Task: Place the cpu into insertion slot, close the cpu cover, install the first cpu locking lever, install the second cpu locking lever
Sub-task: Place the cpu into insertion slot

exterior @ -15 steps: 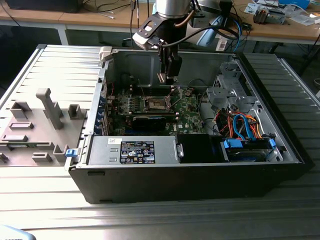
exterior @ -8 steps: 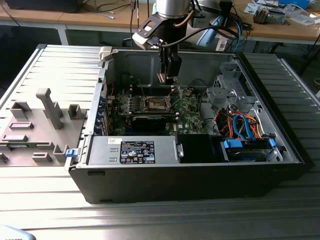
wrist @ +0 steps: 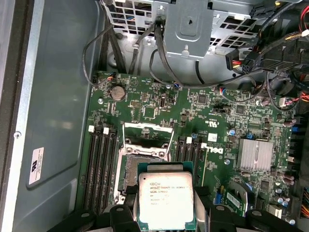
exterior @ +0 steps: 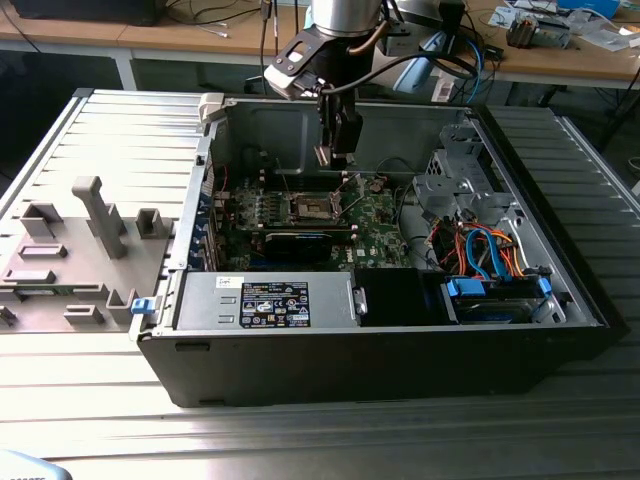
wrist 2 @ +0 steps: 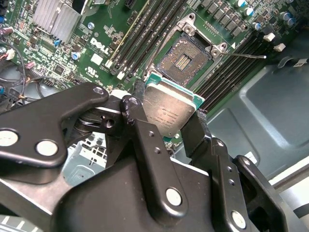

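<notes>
Gripper [wrist 2: 166,121] is pinching the cpu [wrist: 165,198] by 2 opposite edges on my feed, held above the bare insertion slot [wrist: 131,169]. I see the cpu cover [wrist: 147,137] flipped up on the green motherboard [wrist: 212,111] inside the computer case [exterior: 400,350].

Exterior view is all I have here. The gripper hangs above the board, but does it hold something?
Observer: Yes. In both wrist views the gripper is shut on the cpu, with its metal top toward the cameras.
Operator: Is the slot free?
Observer: In the second wrist view the slot is bare; nothing sits in it.
Operator: And the cover?
Observer: In the first wrist view the cover is swung open, off the slot.
</notes>
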Controlling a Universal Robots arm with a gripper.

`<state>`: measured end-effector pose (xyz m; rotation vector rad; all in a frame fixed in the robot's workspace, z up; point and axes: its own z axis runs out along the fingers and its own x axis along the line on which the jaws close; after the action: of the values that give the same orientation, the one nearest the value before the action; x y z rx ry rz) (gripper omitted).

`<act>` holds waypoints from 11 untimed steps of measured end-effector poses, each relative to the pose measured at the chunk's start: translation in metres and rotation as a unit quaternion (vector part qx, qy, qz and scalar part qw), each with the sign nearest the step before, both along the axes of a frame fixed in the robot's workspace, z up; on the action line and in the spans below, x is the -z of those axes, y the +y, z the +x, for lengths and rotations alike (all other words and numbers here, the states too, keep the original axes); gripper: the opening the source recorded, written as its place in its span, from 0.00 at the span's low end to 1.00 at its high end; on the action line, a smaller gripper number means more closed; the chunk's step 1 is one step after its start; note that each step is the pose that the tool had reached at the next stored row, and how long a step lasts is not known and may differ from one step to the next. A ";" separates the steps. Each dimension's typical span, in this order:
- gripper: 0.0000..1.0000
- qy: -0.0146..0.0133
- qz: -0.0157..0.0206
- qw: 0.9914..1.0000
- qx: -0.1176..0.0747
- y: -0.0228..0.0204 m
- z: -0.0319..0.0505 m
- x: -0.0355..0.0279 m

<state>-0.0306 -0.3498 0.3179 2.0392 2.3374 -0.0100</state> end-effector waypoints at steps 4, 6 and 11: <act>0.55 0.000 0.000 1.000 0.002 0.0000 0.0000 0.0001; 0.55 0.000 0.000 1.000 0.004 0.0000 0.0000 0.0001; 0.55 0.000 0.000 1.000 0.006 0.0000 0.0000 0.0002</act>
<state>-0.0306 -0.3498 0.3177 2.0534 2.3250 -0.0104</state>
